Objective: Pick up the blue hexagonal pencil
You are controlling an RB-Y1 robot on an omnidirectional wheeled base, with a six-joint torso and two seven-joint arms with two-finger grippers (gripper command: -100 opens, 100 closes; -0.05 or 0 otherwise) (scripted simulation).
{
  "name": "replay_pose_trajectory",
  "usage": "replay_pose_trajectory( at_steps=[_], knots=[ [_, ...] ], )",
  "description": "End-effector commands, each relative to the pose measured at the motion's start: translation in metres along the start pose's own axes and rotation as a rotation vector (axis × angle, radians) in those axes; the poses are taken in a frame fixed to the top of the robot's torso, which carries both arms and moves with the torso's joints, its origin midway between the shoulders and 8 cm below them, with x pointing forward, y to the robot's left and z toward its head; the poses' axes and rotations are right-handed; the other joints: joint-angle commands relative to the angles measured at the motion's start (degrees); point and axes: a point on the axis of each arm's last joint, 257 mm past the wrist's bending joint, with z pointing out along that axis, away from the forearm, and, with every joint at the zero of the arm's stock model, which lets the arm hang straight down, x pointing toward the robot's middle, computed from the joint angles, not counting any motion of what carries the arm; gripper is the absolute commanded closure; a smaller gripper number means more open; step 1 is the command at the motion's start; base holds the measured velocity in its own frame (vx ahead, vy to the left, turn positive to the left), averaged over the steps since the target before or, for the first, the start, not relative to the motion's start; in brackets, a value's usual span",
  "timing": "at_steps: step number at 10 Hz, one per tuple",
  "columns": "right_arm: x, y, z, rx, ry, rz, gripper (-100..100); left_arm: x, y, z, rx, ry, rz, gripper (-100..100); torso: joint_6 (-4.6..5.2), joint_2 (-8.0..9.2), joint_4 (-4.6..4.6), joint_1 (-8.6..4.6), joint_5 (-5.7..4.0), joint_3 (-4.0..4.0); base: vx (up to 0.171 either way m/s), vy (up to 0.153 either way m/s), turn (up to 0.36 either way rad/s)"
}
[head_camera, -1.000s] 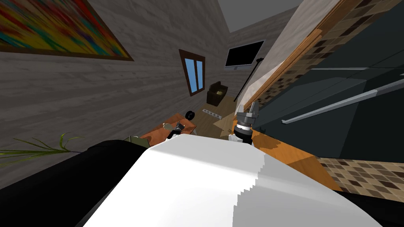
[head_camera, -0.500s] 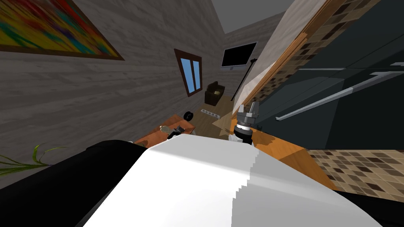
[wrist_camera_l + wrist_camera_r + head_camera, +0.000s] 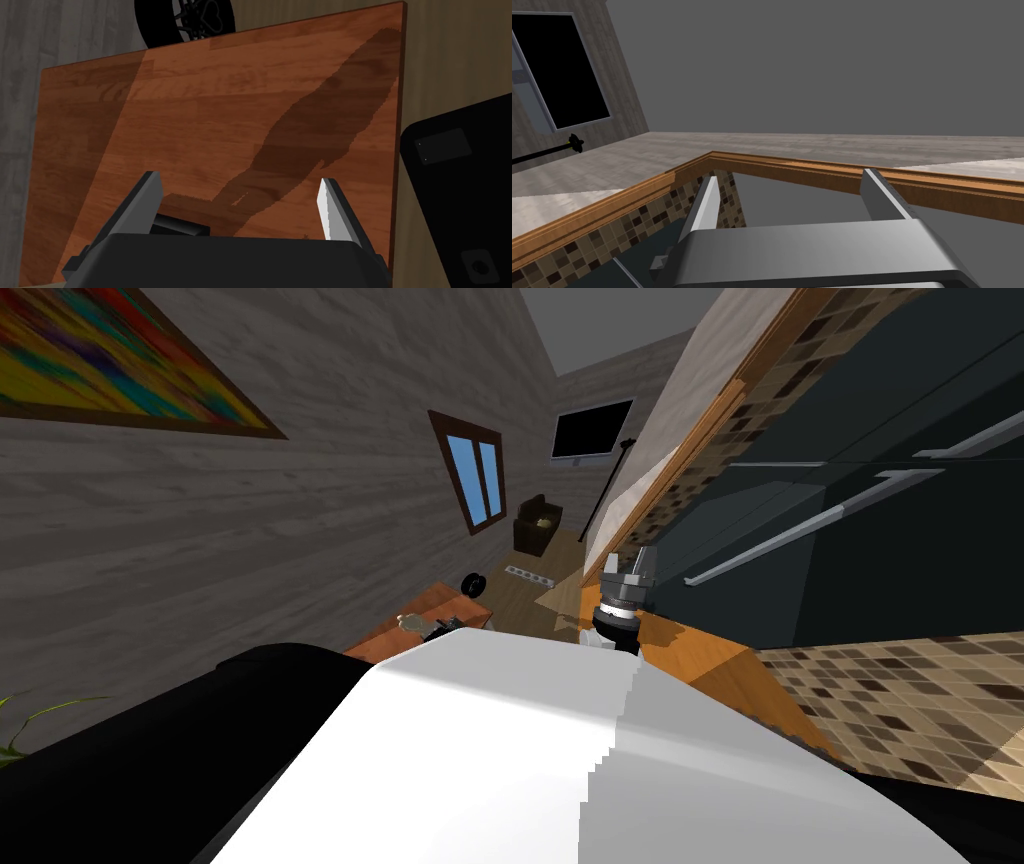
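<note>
Left gripper [image 3: 239,178]: blades stand well apart, clamped on nothing, poised over a red-brown wooden tabletop [image 3: 200,110]. The arm's shadow runs across the wood. A small dark flat object [image 3: 181,226] lies on the table just beside the root of one blade, half hidden by the gripper body; we cannot tell what it is. We cannot tell where the blue hexagonal pencil lies.

Past the table's far edge a black wheel-like disc [image 3: 185,17] stands against the grey plank wall. From the head view the table is small and sits near that wall, with a pale little object [image 3: 410,620] on it.

Right gripper [image 3: 640,560]: raised, blades apart, beside a dark cabinet front [image 3: 860,538] with long grey handles.
</note>
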Motion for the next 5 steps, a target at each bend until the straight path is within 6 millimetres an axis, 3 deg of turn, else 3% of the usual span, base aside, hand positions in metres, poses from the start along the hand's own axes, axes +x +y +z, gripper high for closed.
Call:
replay_pose_trajectory(
  at_steps=[1, 5],
  knots=[
    [0.0, 0.0, 0.0, 0.0, 0.0, 0.0, 0, -0.019, 0.013, 0.002, -0.035, -0.036, -0.023, -100, 0.0, 0.0, 0.0, 0.0, 0.0, 0.0, 0.013, 0.017, -0.064],
    [0.0, 0.0, 0.0, 0.0, 0.0, 0.0, 0, -0.059, 0.041, 0.003, -0.129, -0.128, -0.097, -100, -0.01, 0.01, 0.0, 0.0, 0.0, 0.01, 0.011, 0.017, -0.098]
  ],
)
